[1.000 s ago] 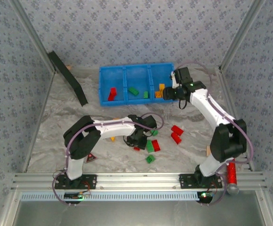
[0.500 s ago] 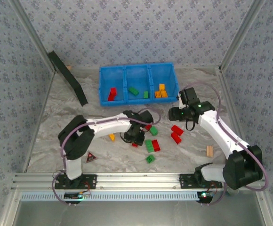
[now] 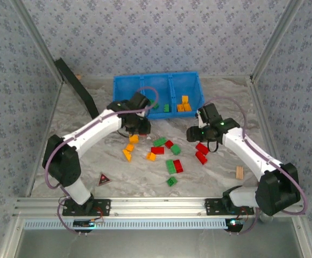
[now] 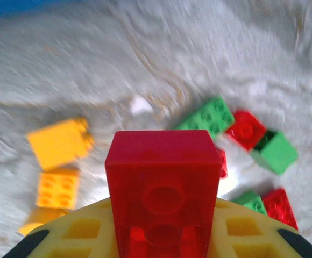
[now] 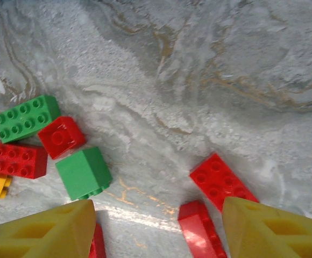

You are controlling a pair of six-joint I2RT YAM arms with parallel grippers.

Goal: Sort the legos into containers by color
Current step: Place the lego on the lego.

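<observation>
The left gripper (image 4: 161,228) pinches a red brick (image 4: 161,177) between its yellow fingers (image 4: 83,230). The brick stands up, and its hollow underside faces the camera. From above, this gripper (image 3: 137,127) hangs over the table just in front of the blue bin (image 3: 156,76), near its left box.

The middle box has a green brick (image 3: 167,108). The right box has orange bricks (image 3: 184,104). So I think red goes in the left box.

To do it well, the gripper should go up over the bin wall, stop above the middle of the left box, and only then let go.

The right gripper (image 5: 158,234) has its fingers spread wide and holds nothing. It hangs well above two loose red bricks (image 5: 222,180) on the table.
</observation>
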